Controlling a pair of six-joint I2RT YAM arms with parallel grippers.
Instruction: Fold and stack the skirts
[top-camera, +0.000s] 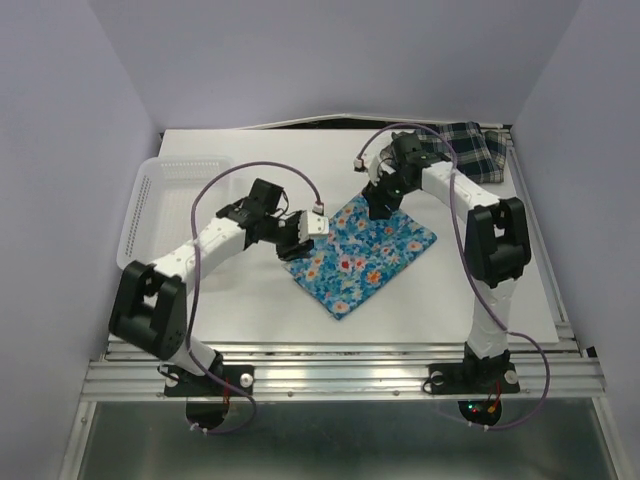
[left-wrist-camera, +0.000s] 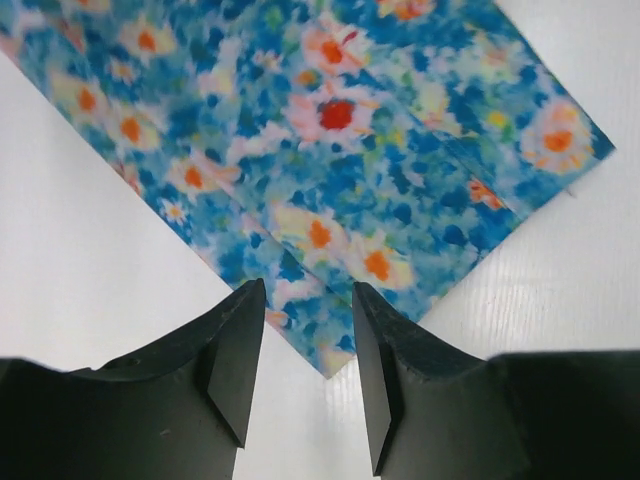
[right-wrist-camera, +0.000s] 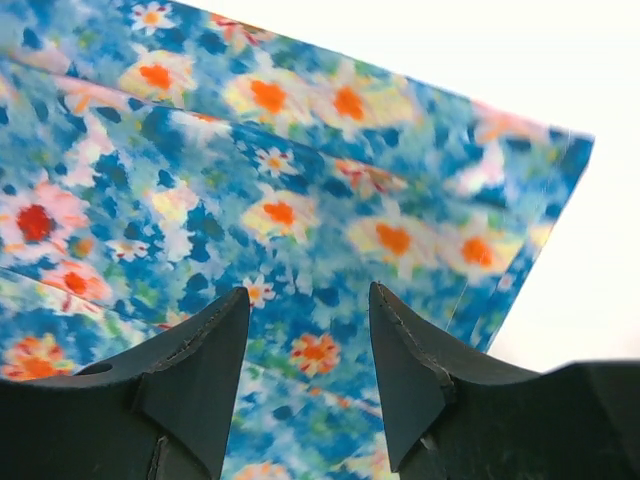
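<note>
The blue floral skirt (top-camera: 362, 252) lies flat, folded into a rough rectangle, in the middle of the white table. The plaid skirt (top-camera: 470, 148) lies folded at the far right corner. My left gripper (top-camera: 297, 238) is open and empty just above the floral skirt's left corner (left-wrist-camera: 330, 355). My right gripper (top-camera: 380, 203) is open and empty over the floral skirt's far edge; the floral cloth (right-wrist-camera: 300, 230) fills the right wrist view under the fingers.
A white lattice basket (top-camera: 160, 205) stands at the left side of the table. The white table (top-camera: 250, 300) ends at a metal rail near the arm bases. Grey walls close in the back and sides.
</note>
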